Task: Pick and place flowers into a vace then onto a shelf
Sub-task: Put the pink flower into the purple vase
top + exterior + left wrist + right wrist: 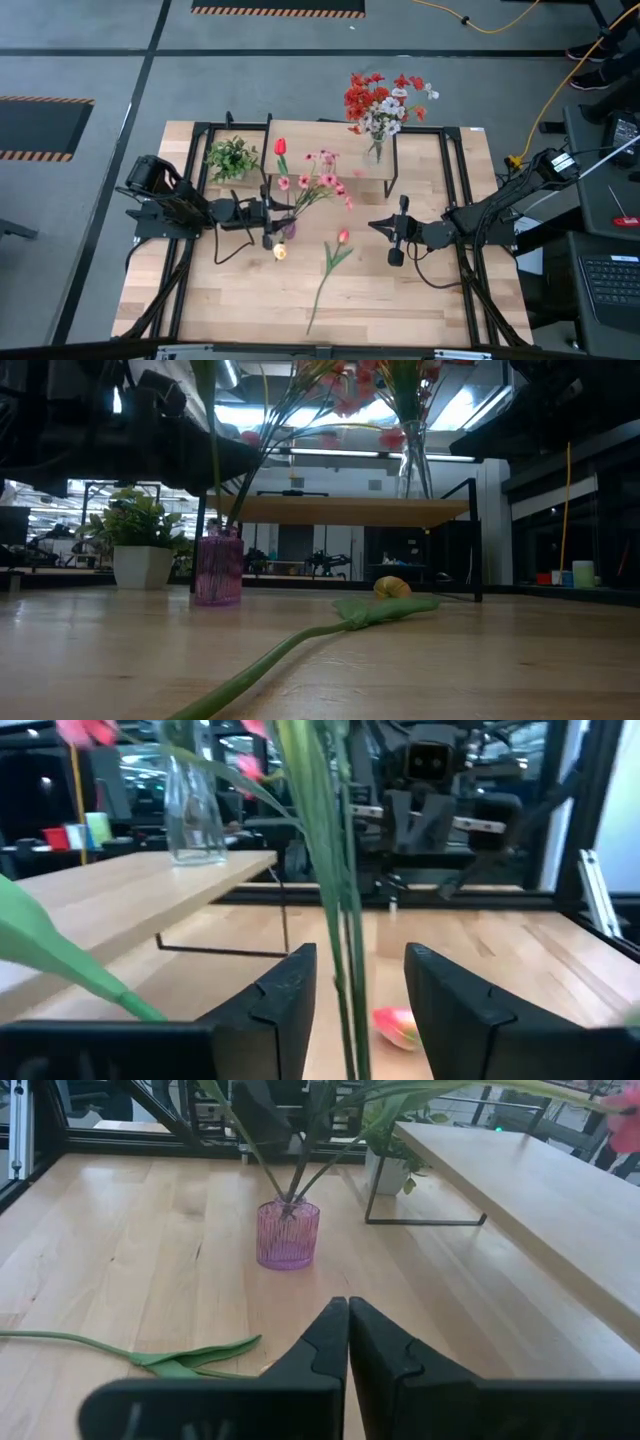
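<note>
- Light-wood counter fills the frame's centre, on grey floor.
- Left claw spread around green stems.
- Right claw pressed together, empty.

Low view backlit, dim; wrist foregrounds blurred.
</note>
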`<state>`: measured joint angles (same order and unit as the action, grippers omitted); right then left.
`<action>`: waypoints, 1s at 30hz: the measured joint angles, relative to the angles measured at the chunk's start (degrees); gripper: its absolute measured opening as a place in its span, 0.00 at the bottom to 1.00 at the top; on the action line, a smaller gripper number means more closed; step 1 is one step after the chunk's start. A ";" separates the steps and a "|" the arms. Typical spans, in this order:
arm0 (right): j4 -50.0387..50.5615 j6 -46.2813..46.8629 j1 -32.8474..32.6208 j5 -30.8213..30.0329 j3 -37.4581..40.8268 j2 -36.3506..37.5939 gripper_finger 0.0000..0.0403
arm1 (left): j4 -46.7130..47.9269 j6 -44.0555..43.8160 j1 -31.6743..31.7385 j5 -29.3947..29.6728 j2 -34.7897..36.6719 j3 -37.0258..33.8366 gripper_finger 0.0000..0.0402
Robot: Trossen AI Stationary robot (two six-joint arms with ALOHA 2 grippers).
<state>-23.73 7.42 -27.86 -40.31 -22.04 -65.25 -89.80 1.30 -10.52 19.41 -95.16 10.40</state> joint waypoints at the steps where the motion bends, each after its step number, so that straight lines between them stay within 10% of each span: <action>1: -0.02 -0.03 0.01 -0.01 0.00 0.00 0.04 | 0.09 -0.04 -0.06 -0.34 0.29 -0.42 0.37; 30: -0.50 -0.09 0.00 -0.12 0.00 0.02 0.04 | 0.05 11.81 -7.84 -4.68 25.80 -7.43 0.35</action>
<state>-24.23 7.33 -27.87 -40.42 -22.04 -65.23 -89.75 13.11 -18.37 14.73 -69.35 2.97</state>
